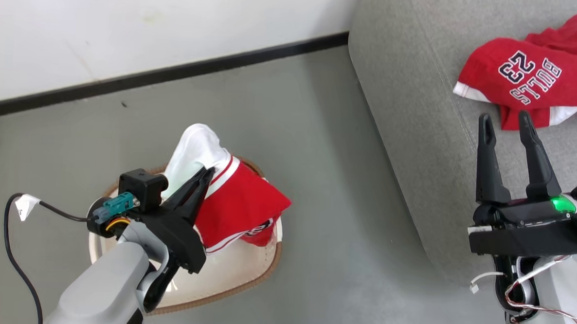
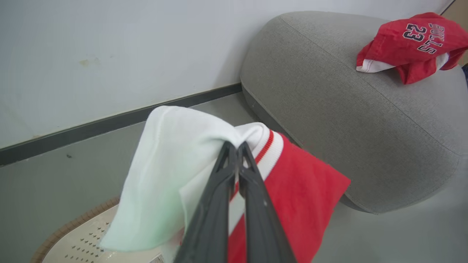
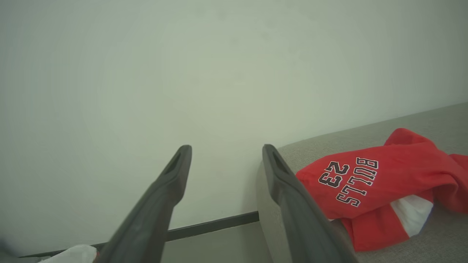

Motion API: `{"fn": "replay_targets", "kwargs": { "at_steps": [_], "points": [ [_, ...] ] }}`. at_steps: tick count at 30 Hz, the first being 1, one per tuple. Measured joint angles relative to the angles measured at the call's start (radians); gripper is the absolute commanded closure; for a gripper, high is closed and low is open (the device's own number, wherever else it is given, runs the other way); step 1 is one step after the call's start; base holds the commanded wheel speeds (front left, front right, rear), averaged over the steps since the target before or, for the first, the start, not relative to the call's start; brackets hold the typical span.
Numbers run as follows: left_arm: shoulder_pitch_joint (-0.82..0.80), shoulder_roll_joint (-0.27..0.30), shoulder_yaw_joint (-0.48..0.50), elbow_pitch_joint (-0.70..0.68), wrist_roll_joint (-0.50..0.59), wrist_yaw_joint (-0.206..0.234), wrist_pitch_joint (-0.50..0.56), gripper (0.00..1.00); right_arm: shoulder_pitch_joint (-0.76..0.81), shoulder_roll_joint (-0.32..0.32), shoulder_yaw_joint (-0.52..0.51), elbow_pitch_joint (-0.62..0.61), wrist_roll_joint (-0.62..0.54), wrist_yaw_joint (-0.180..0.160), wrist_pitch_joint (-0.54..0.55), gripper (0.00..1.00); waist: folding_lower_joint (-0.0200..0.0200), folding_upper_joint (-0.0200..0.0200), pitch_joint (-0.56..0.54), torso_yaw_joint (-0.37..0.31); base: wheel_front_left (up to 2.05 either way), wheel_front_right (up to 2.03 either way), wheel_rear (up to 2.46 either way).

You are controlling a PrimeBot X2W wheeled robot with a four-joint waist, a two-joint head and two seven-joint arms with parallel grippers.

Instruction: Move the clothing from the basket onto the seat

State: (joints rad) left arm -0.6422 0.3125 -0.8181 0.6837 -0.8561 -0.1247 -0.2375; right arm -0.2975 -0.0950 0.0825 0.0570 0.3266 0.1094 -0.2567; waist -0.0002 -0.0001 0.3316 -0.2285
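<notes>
The red shorts (image 1: 238, 206) (image 2: 303, 193) with white panels hang lifted above the basket (image 1: 264, 273) (image 2: 78, 239), pinched at the striped white edge by my left gripper (image 1: 208, 170) (image 2: 236, 146), which is shut on them. The red "BULLS 23" jersey (image 1: 531, 75) (image 2: 413, 42) (image 3: 369, 190) lies crumpled on the grey seat (image 1: 418, 99) (image 2: 321, 95) (image 3: 431, 120). My right gripper (image 1: 505, 122) (image 3: 226, 149) hovers open just in front of the jersey, nothing between its fingers.
The basket stands on a grey floor (image 1: 319, 134) left of the seat. A white wall with a dark baseboard (image 1: 165, 74) (image 2: 109, 122) runs behind both. A black cable (image 1: 14, 257) trails from my left wrist.
</notes>
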Motion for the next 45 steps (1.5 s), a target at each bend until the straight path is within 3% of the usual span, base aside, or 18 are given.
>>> {"fn": "replay_targets", "kwargs": {
  "at_steps": [22,35,45],
  "points": [
    [0.017,-0.051,0.056,-0.110,-0.005,0.000,-0.012,1.00,0.125,-0.043,0.065,0.073,0.011,0.013,0.000,0.00,0.0001,0.0000,-0.227,0.088,0.00,0.00,0.00],
    [0.017,-0.048,0.078,-0.187,0.015,0.003,-0.012,1.00,0.125,-0.078,0.120,0.079,0.015,0.014,0.000,0.00,0.0002,0.0001,-0.256,0.111,0.00,0.00,0.00],
    [-0.007,-0.072,0.059,-0.214,0.055,0.002,-0.012,1.00,0.122,-0.102,0.258,0.087,0.007,0.014,0.000,0.00,0.0003,0.0002,-0.244,0.147,0.00,0.00,0.00]
  ]
}}
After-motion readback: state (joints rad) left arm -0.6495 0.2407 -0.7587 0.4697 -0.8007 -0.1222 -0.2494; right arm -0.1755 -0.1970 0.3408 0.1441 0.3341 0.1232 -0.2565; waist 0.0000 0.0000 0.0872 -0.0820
